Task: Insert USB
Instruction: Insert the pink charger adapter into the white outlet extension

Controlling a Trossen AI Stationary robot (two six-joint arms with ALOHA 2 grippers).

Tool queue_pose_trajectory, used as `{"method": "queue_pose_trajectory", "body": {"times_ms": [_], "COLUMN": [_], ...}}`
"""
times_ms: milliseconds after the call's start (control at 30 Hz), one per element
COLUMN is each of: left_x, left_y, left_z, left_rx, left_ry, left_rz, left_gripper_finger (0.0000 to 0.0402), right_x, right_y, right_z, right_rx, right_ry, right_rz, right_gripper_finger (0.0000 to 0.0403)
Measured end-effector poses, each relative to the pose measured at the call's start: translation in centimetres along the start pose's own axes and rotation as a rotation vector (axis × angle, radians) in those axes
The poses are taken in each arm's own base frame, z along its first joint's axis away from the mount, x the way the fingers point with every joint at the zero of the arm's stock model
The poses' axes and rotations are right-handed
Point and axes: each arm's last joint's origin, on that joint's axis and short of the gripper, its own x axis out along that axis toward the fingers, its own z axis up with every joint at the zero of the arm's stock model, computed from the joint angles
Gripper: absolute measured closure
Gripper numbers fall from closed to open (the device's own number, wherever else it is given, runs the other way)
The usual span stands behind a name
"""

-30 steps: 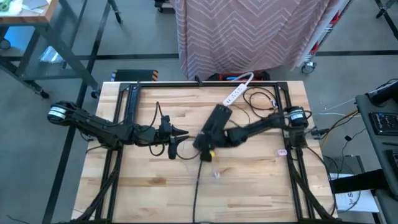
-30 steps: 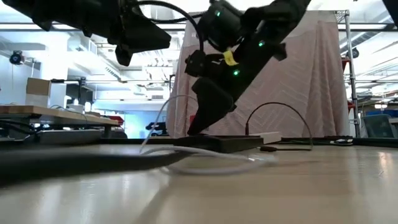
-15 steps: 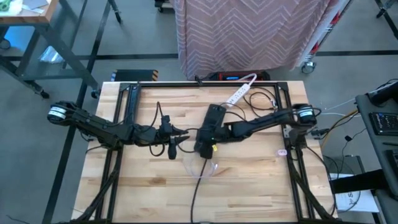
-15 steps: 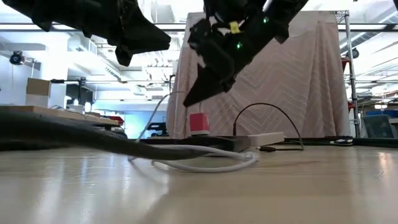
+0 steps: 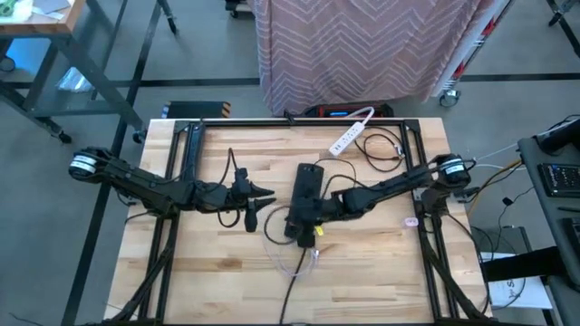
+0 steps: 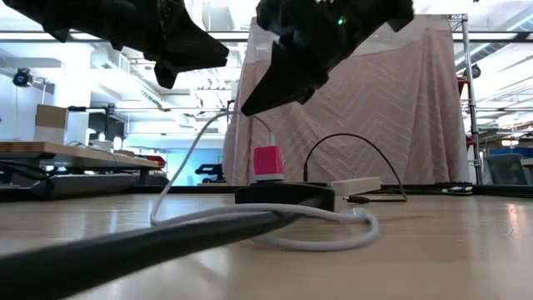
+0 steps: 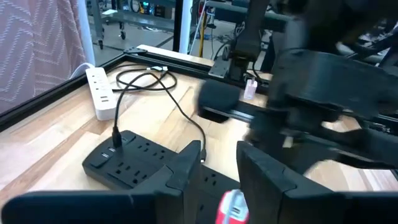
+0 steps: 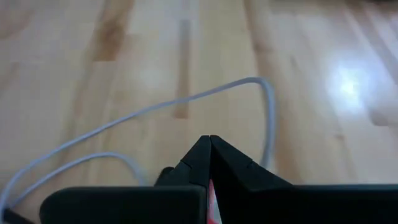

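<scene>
Right gripper (image 8: 209, 144) hangs over the black power strip (image 5: 304, 199) mid-table (image 5: 381, 272), jaws pinched together with nothing between. Pink USB plug (image 6: 267, 162) stands upright on the strip, white cable (image 6: 316, 242) looping beside. Left gripper (image 7: 212, 163) waits beside the strip, jaws narrowly parted, holding nothing.

On the table there are two power strips: one black power strip (image 5: 304, 196) near the middle and one white power strip (image 5: 349, 132) toward the far edge. One pink USB plug block (image 6: 268, 162) stands on the black strip, with one white cable (image 6: 316, 231) looping away from it and one thin black cord (image 7: 163, 87) coiled near the white strip. Two dark arms reach over the table, one left gripper (image 5: 264, 194) and one right gripper (image 5: 306, 228).
</scene>
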Motion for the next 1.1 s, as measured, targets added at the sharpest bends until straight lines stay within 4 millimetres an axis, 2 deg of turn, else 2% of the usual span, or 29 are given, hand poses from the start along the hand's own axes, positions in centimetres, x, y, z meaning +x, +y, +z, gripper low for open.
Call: {"method": "queue_pose_trajectory", "body": {"times_ms": [433, 600, 733, 933, 1000, 1100], "left_x": [0.0, 0.0, 0.0, 0.0, 0.0, 0.0], "left_y": [0.0, 0.0, 0.0, 0.0, 0.0, 0.0], "left_z": [0.0, 0.0, 0.0, 0.0, 0.0, 0.0], "left_rx": [-0.001, -0.006, -0.009, -0.016, -0.016, -0.018], "left_ry": [-0.001, -0.001, -0.001, -0.001, 0.0, 0.003], "left_rz": [0.0, 0.0, -0.001, -0.001, -0.002, -0.002], "left_gripper_finger": [0.0323, 0.032, 0.0314, 0.0311, 0.0312, 0.0315], "right_x": [-2.0, -2.6, -2.7, -2.6, -3.2, -5.2], "right_y": [8.4, 10.7, 11.3, 11.1, 10.5, 9.3], "right_z": [-1.2, -3.0, -5.2, -7.8, -8.4, -8.2], "right_rx": [-0.154, -0.132, -0.051, 0.092, 0.171, 0.241], "right_ry": [0.002, 0.048, 0.121, 0.252, 0.359, 0.497], "right_rz": [0.261, 0.312, 0.314, 0.271, 0.211, 0.105], "right_gripper_finger": [0.0403, 0.0403, 0.0403, 0.0403, 0.0403, 0.0403]}}
